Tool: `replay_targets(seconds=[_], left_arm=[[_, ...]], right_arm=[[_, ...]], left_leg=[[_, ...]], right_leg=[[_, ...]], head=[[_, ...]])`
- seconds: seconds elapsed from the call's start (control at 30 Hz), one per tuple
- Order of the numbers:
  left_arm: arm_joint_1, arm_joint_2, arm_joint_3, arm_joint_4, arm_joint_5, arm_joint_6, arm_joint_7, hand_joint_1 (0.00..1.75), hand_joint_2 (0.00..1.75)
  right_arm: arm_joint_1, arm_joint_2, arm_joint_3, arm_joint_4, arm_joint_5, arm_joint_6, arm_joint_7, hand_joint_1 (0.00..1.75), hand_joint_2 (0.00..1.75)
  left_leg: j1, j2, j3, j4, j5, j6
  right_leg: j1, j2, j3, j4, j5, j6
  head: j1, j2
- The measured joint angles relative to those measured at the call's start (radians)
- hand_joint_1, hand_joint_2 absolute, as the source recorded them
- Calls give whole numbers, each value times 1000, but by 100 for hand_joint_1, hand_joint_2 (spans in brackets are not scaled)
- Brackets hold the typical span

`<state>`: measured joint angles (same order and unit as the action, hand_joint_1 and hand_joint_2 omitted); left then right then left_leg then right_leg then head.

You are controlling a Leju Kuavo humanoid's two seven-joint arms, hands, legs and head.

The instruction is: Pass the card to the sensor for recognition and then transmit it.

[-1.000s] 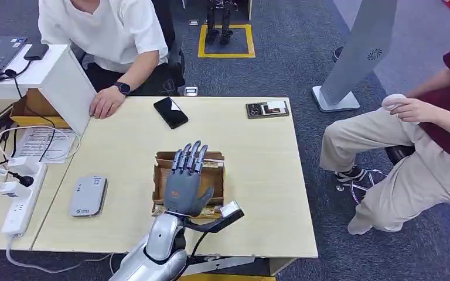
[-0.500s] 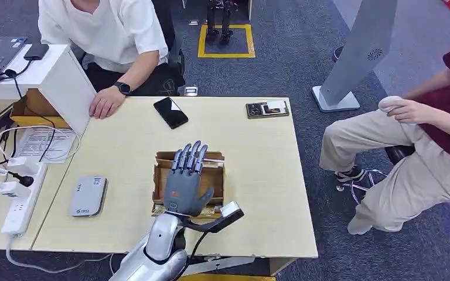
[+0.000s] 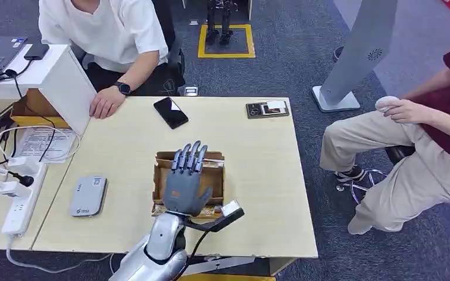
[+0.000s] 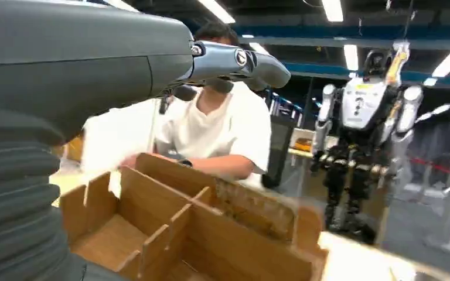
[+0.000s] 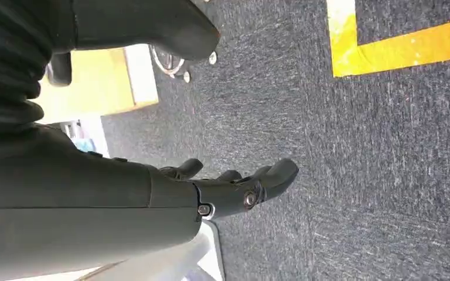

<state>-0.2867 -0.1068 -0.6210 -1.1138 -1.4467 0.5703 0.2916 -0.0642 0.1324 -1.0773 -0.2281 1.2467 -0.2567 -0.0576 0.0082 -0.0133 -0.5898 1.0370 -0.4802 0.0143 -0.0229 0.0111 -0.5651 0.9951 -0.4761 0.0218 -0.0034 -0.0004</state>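
A pale wooden table (image 3: pixel 123 152) is carrying a divided cardboard box (image 3: pixel 217 175) near its front edge. The left hand (image 3: pixel 184 178) is hovering over that box, fingers straight, slightly apart and holding nothing. The right hand (image 5: pixel 222 190) is hanging by the carpet, fingers straight, holding nothing. The grey sensor (image 3: pixel 88 196) is lying left of the box. I cannot tell where the card is.

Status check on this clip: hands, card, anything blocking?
Left hand open, fingers straight, above the cardboard box. Right hand empty, over carpet. Card not discernible. Nothing blocking the grey sensor pad.
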Motion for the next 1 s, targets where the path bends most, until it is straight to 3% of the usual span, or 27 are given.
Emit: replay_targets(seconds=[0.3, 1.0], left_arm=[[-60, -1, 26, 100, -10, 3, 16, 0, 175], [-83, -10, 34, 178, 2, 27, -19, 0, 175]], right_arm=[[-3, 0, 0, 0, 11, 4, 6, 0, 175], [-4, 0, 1, 1, 17, 5, 6, 0, 175]], left_leg=[[0, 0, 0, 0, 0, 0], [0, 0, 0, 0, 0, 0]], right_leg=[[0, 0, 0, 0, 0, 0], [0, 0, 0, 0, 0, 0]], head=[[0, 0], [0, 0]])
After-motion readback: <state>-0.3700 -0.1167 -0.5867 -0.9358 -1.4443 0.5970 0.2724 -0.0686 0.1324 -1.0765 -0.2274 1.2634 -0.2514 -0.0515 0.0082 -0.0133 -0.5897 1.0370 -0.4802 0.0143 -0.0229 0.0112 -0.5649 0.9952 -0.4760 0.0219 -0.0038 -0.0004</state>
